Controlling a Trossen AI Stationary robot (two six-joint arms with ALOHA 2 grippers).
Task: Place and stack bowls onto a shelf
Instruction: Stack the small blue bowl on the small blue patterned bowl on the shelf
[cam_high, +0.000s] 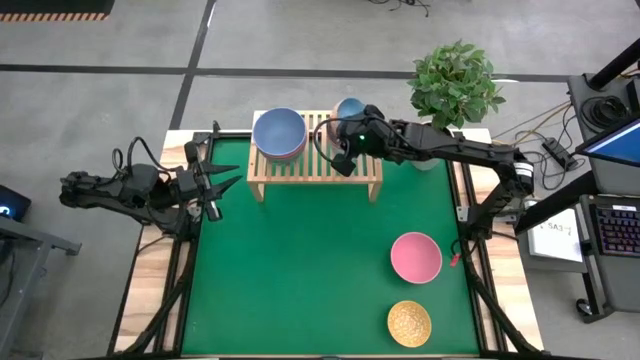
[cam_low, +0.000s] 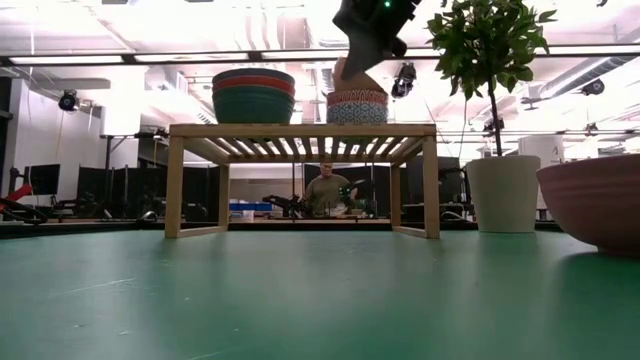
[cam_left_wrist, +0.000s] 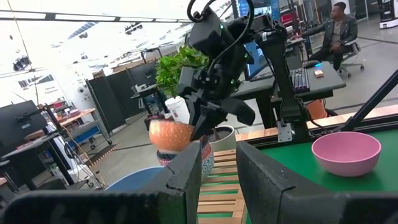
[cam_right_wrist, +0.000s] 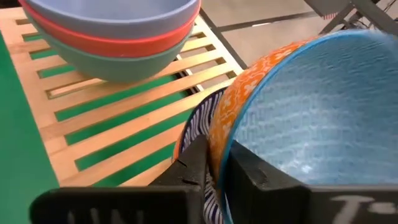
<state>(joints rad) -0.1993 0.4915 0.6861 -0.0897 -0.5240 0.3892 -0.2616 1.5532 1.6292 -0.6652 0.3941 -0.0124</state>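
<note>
The light-wood shelf (cam_high: 315, 170) stands at the table's far edge. On its left end sits a stack (cam_high: 279, 133) of blue-grey, red and green bowls. On its right end rests a dark grey-blue patterned bowl (cam_low: 357, 107). My right gripper (cam_high: 343, 140) is shut on the orange patterned bowl (cam_high: 350, 108), which has a blue inside, right over that dark bowl. The pink bowl (cam_high: 416, 257) and the yellow patterned bowl (cam_high: 409, 321) sit on the green mat, near right. My left gripper (cam_high: 225, 185) waits open at the table's left. A plain light blue bowl tops the stack. My right gripper pinches the orange bowl's rim (cam_right_wrist: 217, 134), one finger inside on the blue surface and one outside on the orange wall. The fingers come slanting down from the table's right. The bowl is tilted; its lower side (cam_low: 345, 78) is at the dark bowl's mouth, and I cannot tell whether they touch.
A white pot with a green plant (cam_high: 455, 85) stands just right of the shelf, behind my right arm. In the low view the pot (cam_low: 503, 190) rises beside the shelf's right leg. A person (cam_low: 325, 190) sits in the room beyond the table. The mat's middle (cam_high: 300, 270) is bare.
</note>
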